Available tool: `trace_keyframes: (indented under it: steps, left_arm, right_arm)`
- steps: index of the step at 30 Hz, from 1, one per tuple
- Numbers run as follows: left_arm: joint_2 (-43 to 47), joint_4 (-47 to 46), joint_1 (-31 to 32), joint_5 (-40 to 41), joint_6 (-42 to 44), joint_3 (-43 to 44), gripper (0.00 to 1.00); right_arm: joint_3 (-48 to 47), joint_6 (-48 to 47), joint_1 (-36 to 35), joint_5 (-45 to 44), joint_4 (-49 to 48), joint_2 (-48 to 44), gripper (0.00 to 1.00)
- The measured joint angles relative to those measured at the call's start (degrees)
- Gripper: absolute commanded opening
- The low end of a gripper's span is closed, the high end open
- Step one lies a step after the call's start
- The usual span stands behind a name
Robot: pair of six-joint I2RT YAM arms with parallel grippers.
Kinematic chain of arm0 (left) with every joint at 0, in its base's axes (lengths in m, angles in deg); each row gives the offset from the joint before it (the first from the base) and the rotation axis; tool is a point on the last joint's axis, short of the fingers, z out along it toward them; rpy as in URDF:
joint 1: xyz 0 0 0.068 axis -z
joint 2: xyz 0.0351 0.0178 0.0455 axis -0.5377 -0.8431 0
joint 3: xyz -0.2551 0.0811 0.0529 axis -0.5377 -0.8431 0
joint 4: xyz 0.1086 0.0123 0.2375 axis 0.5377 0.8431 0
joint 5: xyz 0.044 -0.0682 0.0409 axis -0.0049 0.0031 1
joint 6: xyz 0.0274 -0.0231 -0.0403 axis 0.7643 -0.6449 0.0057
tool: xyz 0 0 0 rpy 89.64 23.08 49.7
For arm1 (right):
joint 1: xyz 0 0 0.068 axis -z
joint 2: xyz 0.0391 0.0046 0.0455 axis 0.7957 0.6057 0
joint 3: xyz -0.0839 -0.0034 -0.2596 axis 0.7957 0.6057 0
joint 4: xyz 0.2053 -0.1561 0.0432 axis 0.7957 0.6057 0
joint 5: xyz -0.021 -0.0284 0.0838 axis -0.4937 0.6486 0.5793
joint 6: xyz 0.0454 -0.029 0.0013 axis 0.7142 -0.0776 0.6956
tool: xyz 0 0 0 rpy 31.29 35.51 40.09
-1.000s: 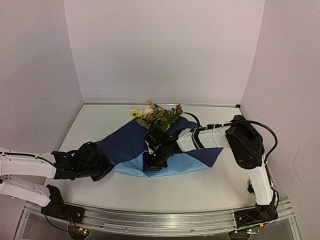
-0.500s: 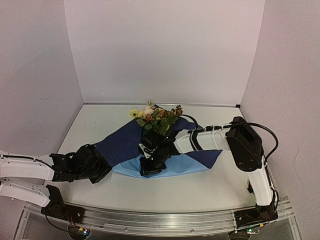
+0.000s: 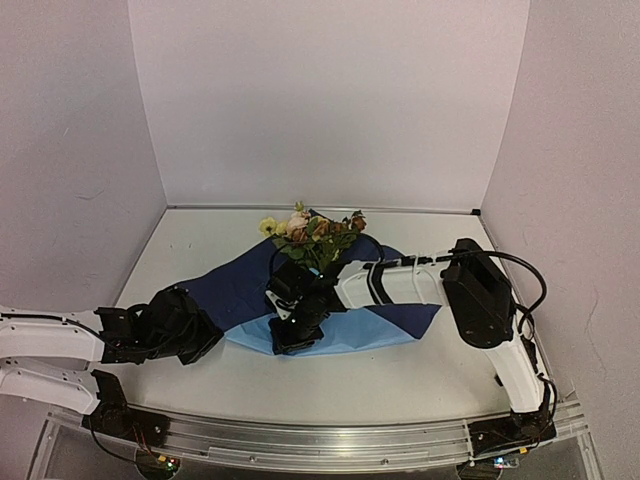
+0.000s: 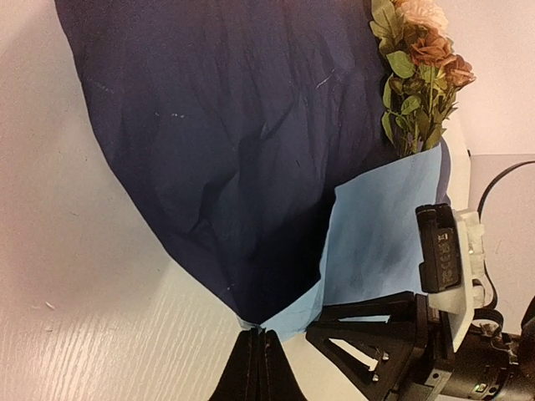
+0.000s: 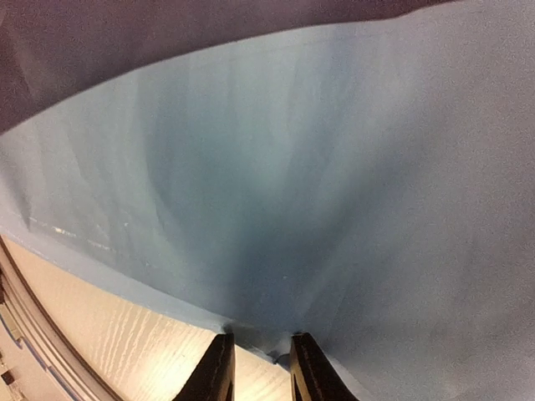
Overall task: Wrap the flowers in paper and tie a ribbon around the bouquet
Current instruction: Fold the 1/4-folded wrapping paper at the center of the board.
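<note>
On the bench [image 3: 400,385] the paper [image 3: 250,280] lies half folded, dark side up. It fans out ahead of our left jaws, which are clenched on its corner, and its long axis runs away from them toward the flowers [image 3: 315,232] at the far end. Our right jaws, narrowly parted, sit at the light-blue near edge, nearer the bunch, and that arm crosses the sheet.

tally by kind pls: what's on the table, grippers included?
paper: 1
flowers: 1 bunch
grippers: 2, left gripper and right gripper
total: 4
</note>
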Motion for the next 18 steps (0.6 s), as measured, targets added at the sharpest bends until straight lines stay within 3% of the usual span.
trace_keyframes:
  steps: [18]
  left_arm:
    - [1.8,1.2,0.0,0.9,4.8,0.7,0.00]
  right_arm:
    - [-1.4,-0.1,0.2,2.0,2.7,-0.2,0.31]
